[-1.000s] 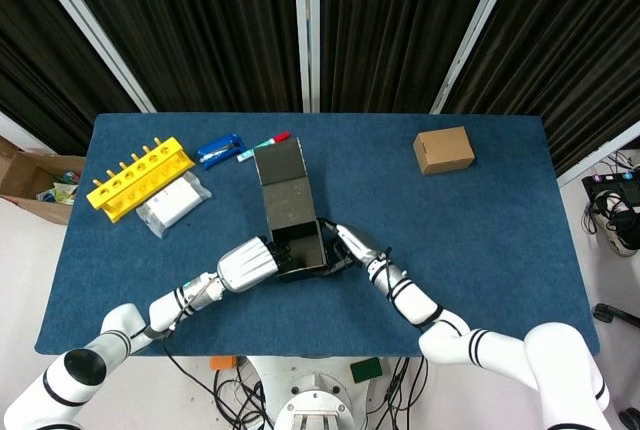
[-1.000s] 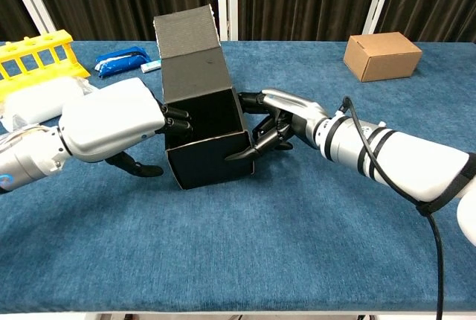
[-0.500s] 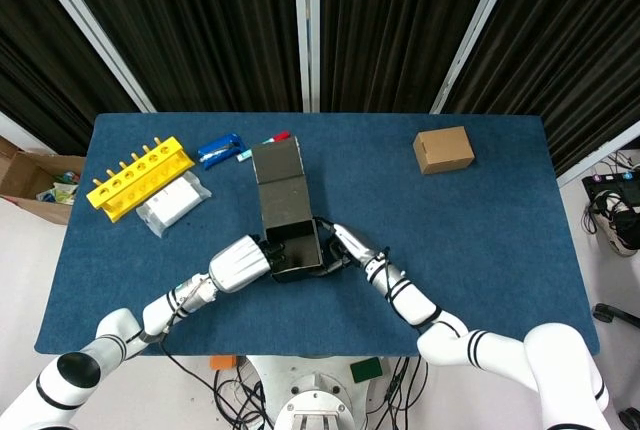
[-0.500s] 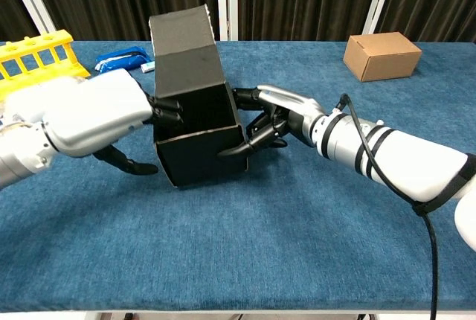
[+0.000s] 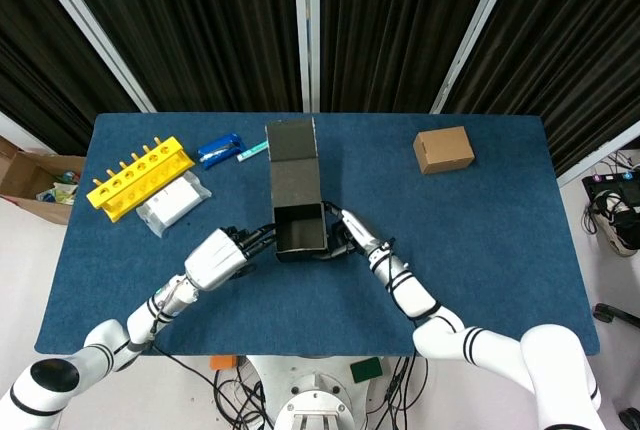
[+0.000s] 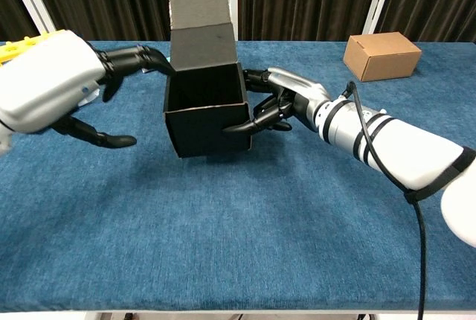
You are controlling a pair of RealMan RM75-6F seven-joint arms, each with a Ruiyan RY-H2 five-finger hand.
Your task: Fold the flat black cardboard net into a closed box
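Note:
The black cardboard box (image 5: 298, 231) (image 6: 207, 122) stands near the table's front middle with its top open. Its long lid flap (image 5: 293, 160) (image 6: 201, 16) sticks up and back from the rear wall. My right hand (image 5: 352, 236) (image 6: 281, 107) grips the box's right wall at the front corner, its fingers wrapped onto the front face. My left hand (image 5: 214, 258) (image 6: 53, 91) is off to the box's left with fingers spread and nothing in it. Its fingertips (image 6: 155, 58) reach close to the box's rear left edge; I cannot tell whether they touch.
A small brown box (image 5: 444, 149) (image 6: 381, 55) sits at the back right. At the back left lie a yellow rack (image 5: 140, 177), a white packet (image 5: 172, 202), a blue item (image 5: 220, 149) and a teal marker (image 5: 252, 151).
My left hand has let go of the box and drawn back to the left, fingers opening. The box has swung square and shifted slightly right, held by the right hand alone.

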